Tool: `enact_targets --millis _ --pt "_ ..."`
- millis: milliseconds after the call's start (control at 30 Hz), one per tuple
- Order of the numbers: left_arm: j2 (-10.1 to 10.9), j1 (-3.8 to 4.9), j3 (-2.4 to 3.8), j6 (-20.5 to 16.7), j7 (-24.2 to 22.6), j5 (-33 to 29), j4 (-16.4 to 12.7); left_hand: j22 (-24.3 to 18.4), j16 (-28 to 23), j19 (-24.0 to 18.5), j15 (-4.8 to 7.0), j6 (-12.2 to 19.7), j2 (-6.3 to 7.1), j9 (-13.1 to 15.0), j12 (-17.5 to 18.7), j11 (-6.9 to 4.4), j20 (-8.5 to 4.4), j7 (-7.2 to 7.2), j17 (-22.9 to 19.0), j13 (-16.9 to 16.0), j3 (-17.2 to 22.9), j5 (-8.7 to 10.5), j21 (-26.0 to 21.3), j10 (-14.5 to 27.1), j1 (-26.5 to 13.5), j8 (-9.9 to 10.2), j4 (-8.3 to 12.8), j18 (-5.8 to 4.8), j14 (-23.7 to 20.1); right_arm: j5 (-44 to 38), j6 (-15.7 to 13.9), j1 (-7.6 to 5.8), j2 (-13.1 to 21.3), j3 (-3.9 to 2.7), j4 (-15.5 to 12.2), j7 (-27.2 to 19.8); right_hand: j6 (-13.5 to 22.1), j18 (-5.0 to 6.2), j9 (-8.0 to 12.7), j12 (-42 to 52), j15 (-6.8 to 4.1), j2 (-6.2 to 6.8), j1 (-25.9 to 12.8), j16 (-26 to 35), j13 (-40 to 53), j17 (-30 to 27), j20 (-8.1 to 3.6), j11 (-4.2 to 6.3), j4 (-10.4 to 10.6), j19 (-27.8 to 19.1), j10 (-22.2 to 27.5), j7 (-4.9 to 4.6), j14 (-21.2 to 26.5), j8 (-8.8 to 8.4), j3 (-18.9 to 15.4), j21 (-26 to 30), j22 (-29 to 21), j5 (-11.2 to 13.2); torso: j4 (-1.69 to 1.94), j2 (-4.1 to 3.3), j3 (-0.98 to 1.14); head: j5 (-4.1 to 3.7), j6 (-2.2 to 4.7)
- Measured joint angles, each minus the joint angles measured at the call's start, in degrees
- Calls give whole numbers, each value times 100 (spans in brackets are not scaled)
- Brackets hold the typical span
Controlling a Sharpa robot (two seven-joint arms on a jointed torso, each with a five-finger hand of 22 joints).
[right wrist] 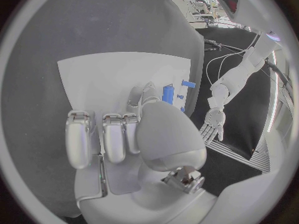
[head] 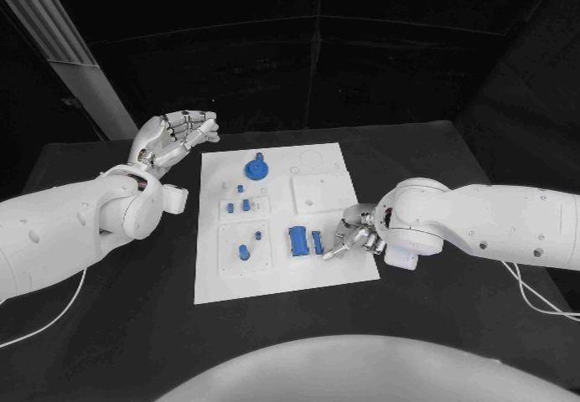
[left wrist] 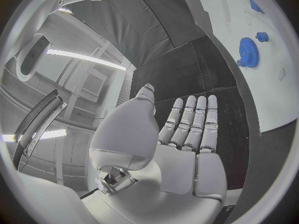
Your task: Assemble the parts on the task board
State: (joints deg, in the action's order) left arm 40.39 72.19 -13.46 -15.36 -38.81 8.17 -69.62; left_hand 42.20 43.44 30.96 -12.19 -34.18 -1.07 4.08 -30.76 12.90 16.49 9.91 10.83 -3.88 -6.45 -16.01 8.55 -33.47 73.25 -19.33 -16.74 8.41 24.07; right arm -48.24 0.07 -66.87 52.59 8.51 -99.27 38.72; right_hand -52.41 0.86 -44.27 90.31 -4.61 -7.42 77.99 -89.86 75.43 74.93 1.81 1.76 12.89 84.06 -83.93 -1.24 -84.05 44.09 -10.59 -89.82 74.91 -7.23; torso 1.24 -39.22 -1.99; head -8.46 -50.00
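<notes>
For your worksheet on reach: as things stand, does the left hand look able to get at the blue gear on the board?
Probably yes. The left hand hovers open beside the board's far left corner, holding nothing, and the gear stands nearby with nothing between them. The right hand is busy at the nearer blue parts, well out of the way.

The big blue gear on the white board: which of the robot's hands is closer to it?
Left. The left hand hangs off the task board's far left corner, near the blue gear. The right hand is at the near right edge, by the blue bars.

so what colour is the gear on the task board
Blue: the gear on the white task board, clearest in the left wrist view.
</notes>
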Motion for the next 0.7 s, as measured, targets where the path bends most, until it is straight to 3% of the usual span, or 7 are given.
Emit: enact_targets --millis 300,433,533,600,700 --pt "8 0 0 0 0 0 -5 0 0 0 0 0 0 0 0 0 0 0 0 0 0 0 0 0 0 0 0 0 0 -4 -1 0 48 -1 -43 -54 0 0 -24 -9 1 75 119 0 3 0 0 0 -83 0 0 0 0 -21 -62 0 0 -24 0 0 0 9 0" --pt "21 0 0 0 0 0 -11 -6 0 0 0 0 -23 0 0 0 0 0 -13 0 0 0 0 0 23 0 0 0 0 24 -116 0 203 0 -151 -331 -20 0 -48 -14 1 99 141 0 3 0 0 0 -58 0 0 20 0 -21 -133 0 0 -24 -2 0 3 52 0" --pt "33 -4 0 0 0 0 -11 -6 0 0 0 0 -23 0 0 0 0 0 -13 0 0 0 0 0 23 0 0 0 0 98 -431 1 354 1 -262 -785 -48 0 -72 -47 -1 173 67 0 1 -1 1 0 -10 0 0 30 2 -21 -212 0 0 -45 -10 1 8 89 0" --pt "31 -10 0 0 0 0 -11 -6 0 0 0 0 -23 0 0 0 0 0 -22 0 -32 0 0 0 23 0 0 0 0 235 -817 0 418 1 -312 -1260 -61 -1 -95 -78 -25 262 -22 0 -69 -1 -15 11 32 -16 -11 21 19 -38 -285 0 0 -141 -10 4 9 110 25" --pt "17 -26 0 0 0 0 -12 -11 29 0 0 0 -52 -2 -31 18 0 0 -51 3 -65 0 0 24 -6 -27 -13 0 0 575 -1444 -39 414 0 -301 -2108 194 -1 15 -48 -43 259 -19 0 -67 -1 -19 20 78 -20 -20 -42 2 -338 -287 37 0 -359 -4 13 7 152 139"
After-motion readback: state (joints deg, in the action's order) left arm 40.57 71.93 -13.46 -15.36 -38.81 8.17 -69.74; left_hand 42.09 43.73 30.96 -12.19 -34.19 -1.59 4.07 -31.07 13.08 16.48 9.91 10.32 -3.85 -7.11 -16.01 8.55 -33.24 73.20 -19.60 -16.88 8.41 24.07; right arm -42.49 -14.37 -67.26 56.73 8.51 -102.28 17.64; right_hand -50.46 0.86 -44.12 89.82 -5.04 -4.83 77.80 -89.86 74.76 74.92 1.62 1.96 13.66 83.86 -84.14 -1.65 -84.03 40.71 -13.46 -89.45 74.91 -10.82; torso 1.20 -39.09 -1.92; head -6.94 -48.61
